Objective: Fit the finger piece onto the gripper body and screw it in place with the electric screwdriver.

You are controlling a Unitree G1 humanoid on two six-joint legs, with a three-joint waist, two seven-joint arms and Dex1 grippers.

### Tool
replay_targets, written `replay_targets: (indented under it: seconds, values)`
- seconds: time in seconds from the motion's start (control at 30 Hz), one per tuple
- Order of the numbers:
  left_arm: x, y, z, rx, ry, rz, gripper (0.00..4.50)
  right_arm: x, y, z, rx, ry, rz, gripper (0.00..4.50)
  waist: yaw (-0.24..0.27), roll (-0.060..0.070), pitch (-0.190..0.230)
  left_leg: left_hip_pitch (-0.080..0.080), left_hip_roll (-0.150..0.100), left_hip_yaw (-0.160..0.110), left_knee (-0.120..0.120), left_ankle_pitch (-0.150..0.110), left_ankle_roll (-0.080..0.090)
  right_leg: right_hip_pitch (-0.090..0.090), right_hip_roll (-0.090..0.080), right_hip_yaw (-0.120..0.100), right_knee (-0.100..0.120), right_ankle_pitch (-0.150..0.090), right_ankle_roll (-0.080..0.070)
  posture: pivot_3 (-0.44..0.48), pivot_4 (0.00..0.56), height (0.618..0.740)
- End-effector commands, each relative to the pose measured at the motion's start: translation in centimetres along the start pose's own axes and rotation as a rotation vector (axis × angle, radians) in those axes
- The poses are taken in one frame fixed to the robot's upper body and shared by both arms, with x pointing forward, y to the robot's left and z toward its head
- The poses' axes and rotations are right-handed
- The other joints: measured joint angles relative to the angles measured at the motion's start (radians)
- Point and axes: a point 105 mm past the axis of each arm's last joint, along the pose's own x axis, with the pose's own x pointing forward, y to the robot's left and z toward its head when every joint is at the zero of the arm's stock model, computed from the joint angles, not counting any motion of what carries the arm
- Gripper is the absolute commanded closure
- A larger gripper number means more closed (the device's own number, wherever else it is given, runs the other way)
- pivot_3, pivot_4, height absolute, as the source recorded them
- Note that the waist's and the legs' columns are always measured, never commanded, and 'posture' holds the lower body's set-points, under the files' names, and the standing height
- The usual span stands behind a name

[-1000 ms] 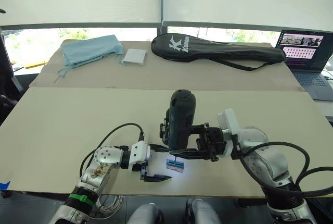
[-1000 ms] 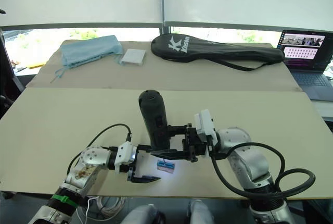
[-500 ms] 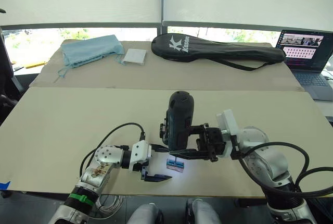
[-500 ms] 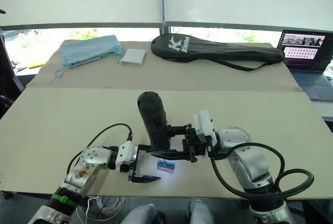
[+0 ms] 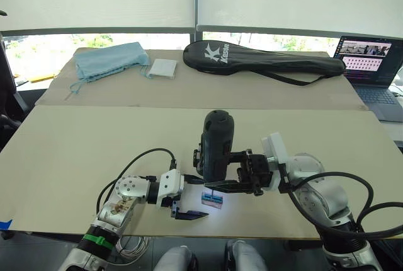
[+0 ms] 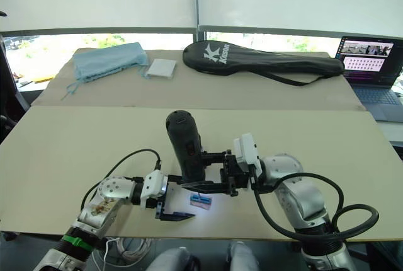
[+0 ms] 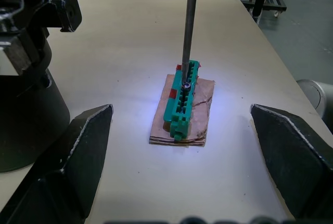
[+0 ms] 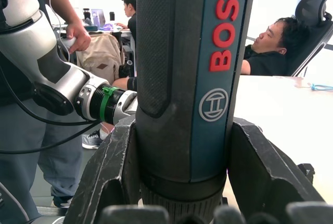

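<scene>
electric screwdriver (image 5: 216, 146) upright, clamped in right tool (image 5: 234, 174)

Lower centre of the frame is crowded: the upright screwdriver (image 5: 216, 147), clamped in the right end effector (image 5: 221, 186), stands with its bit in the green box (image 7: 183, 101), between the spread fingers (image 7: 78, 151) of the left end effector (image 5: 189, 196). The bench (image 5: 94, 145) is bare to left and right. The bag (image 5: 264, 63) and cloth (image 5: 110, 60) line the upper edge
</scene>
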Motion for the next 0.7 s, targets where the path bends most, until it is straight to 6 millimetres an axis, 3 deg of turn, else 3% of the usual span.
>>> replay_targets:
  seconds: [0.03, 0.7]
  values:
    - [0.98, -1.35, -1.40, -0.063, 0.029, -0.042, 0.04, 0.28, 0.21, 1.23, -0.055, -0.032, 0.015, 2.58, 0.000, 0.000, 0.000, 0.000, 0.000, 0.000, 0.000, 0.000, 0.000, 0.000, 0.000, 0.000, 0.000, 0.000, 0.000, 0.000, 0.150, 0.740]
    - [0.93, -1.52, -1.97, -0.072, 0.033, -0.039, 0.04, 0.49, 0.45, 1.25, -0.046, -0.042, 0.021, 2.58, 0.000, 0.000, 0.000, 0.000, 0.000, 0.000, 0.000, 0.000, 0.000, 0.000, 0.000, 0.000, 0.000, 0.000, 0.000, 0.000, 0.150, 0.740]
